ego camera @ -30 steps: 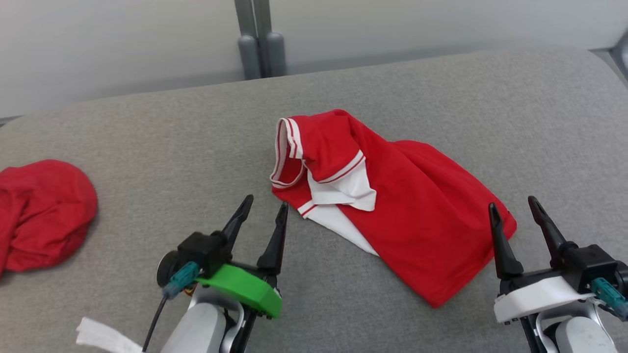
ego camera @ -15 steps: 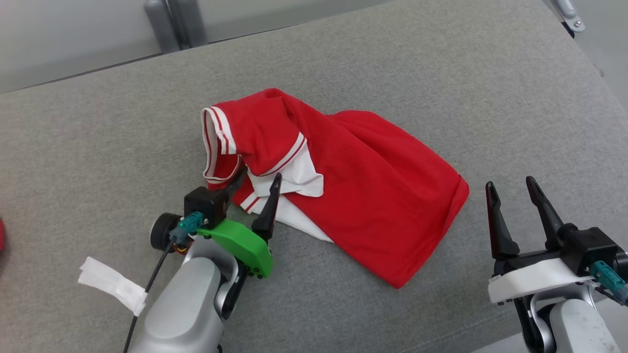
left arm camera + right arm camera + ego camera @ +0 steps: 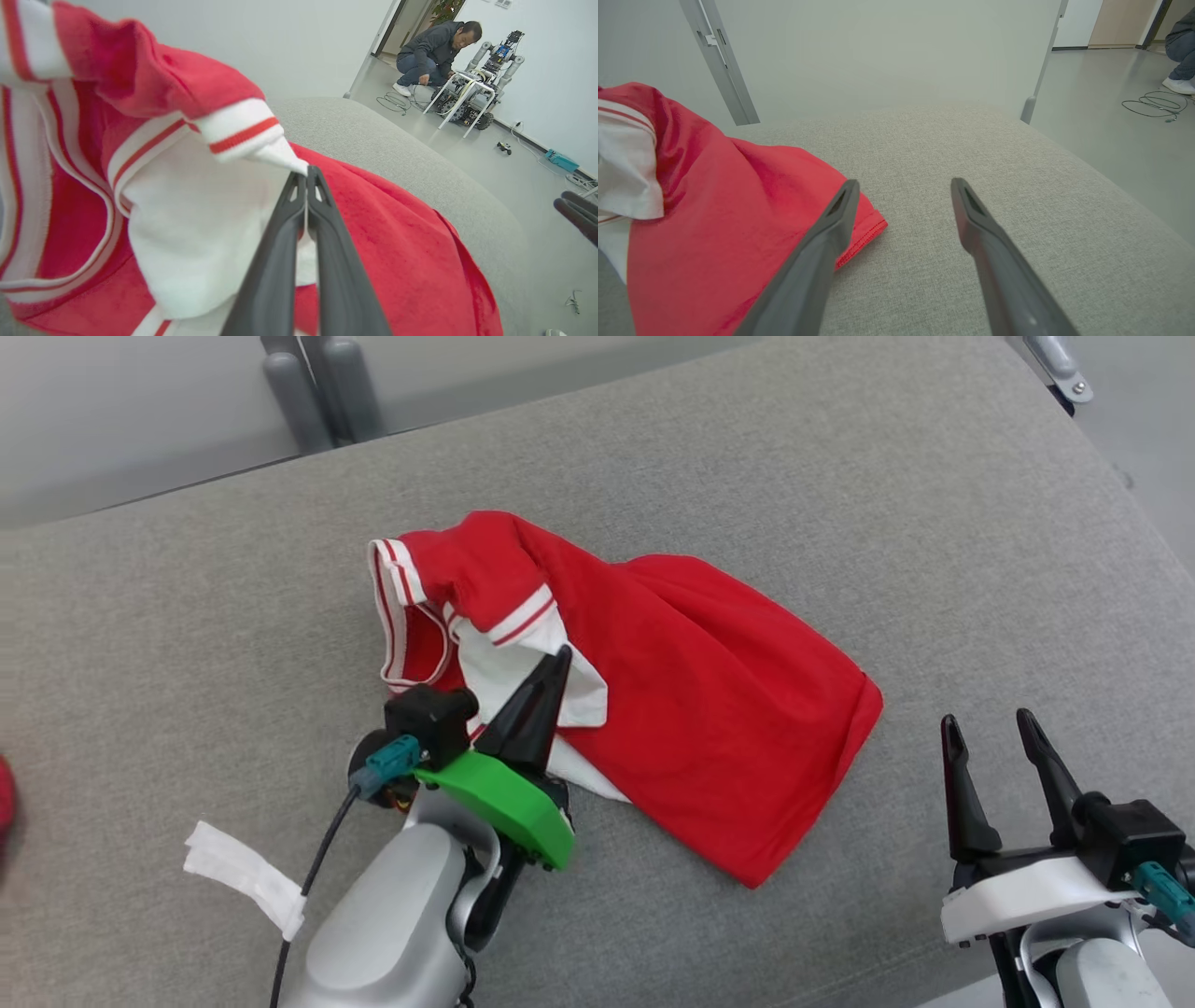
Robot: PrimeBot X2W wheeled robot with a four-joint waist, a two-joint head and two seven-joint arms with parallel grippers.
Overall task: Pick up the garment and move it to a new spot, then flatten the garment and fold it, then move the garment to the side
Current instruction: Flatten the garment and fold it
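Middle of the head view: a red polo shirt (image 3: 728,728), soft knit, rumpled, spread over a grey padded surface (image 3: 840,495) of coarse weave with rounded edges. Carries a white ribbed collar and cuffs striped in red, plus a white inner panel. Bunches into raised folds at the upper left, lies flatter toward the lower right, and ends there in a stitched hem corner.

Lower left of centre: the left gripper (image 3: 558,658), long dark tapered fingers pressed together on a white flap of the shirt. Draws that flap up into a small peak at the tips in the left wrist view. Sits ahead of a glossy green plastic shell (image 3: 504,803).

Lower right corner: the right gripper (image 3: 988,721), matte dark fingers spread apart, holding nothing, above the grey weave near the hem corner.
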